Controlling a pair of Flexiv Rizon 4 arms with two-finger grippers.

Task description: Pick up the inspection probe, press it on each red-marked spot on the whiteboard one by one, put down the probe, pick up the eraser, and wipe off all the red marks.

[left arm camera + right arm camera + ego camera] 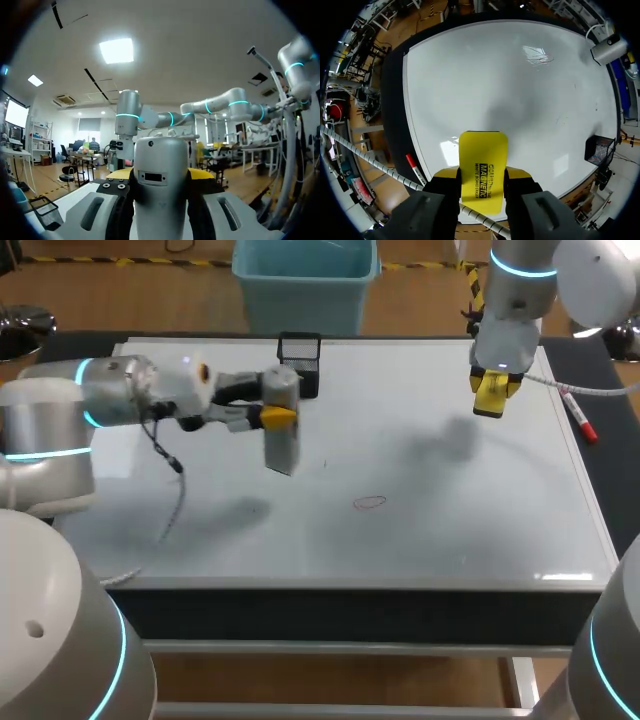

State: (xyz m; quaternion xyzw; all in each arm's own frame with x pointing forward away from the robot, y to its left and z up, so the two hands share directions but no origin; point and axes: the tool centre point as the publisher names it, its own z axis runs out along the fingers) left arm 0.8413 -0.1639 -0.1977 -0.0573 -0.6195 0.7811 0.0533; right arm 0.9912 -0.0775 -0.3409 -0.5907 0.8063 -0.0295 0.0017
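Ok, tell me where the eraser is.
In the head view the yellow eraser is gripped in the right hand, above the far right corner of the whiteboard, near the red marker.

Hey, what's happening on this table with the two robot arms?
Two arms hang over a whiteboard. The left gripper is shut on a grey inspection probe, held upright above the board's far left part. The right gripper is shut on a yellow eraser above the far right part. One faint red mark near the middle is not yet wiped. A red-capped marker lies at the right edge.
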